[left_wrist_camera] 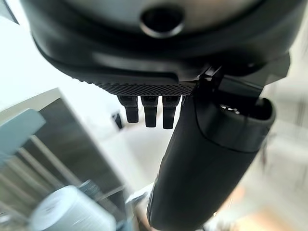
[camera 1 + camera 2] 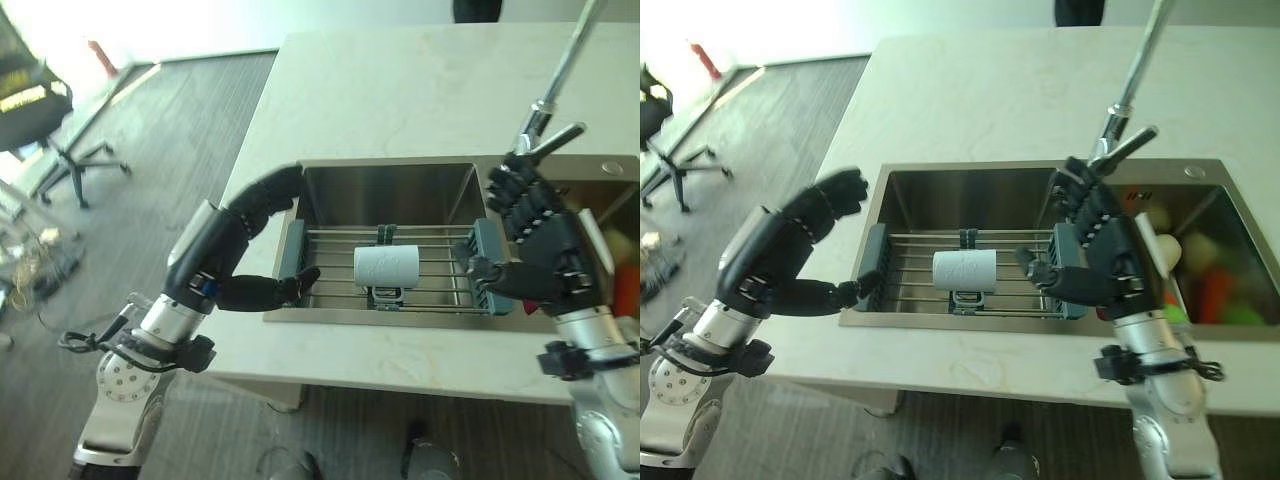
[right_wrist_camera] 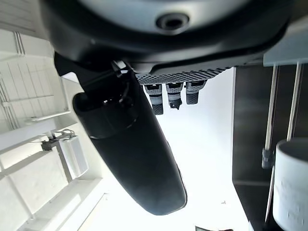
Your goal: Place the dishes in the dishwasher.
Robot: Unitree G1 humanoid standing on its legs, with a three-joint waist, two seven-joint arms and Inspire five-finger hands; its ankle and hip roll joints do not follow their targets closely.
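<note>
Left hand (image 2: pixel 790 240) raised over the near left corner of the sink (image 2: pixel 390 185), fingers loosely bent, thumb stretched toward the rack, grasping nothing; thumb tip close to the rack's left end cap, contact not clear. Right hand (image 2: pixel 1095 245) upright over the rack's right end, palm turned inward, fingers spread and nearly straight, thumb pointing toward the cup; also empty, touching nothing that can be made out. In the wrist views, short fingertips in a row beside a thick, smooth dark thumb, with only air between them.

Between the two hands, closer to neither: white cup (image 2: pixel 386 265), a cylinder with a handle, lying on its side across the rack (image 2: pixel 330 255), matte, with a raised pattern on its wall. Same cup seen past the left thumb (image 1: pixel 67 211) and at the edge beyond the right hand (image 3: pixel 291 183). Rack made of thin parallel metal rods with grey-blue plastic end pieces, spanning the basin from one hand to the other.

Sink of brushed steel, square-cornered, set into a pale stone-like surface (image 2: pixel 400 90) with faint veining. Just behind the right hand's fingertips, a chrome tap (image 2: pixel 1130 110) with a slim lever and a tall, thin neck. Beyond the right hand's back, a second basin holding blurred orange, green and cream items (image 2: pixel 1210 290), shapes not readable. Far beyond the left hand, on grey wood-plank floor (image 2: pixel 170 140), a black office chair (image 2: pixel 40 110) on a star base.
</note>
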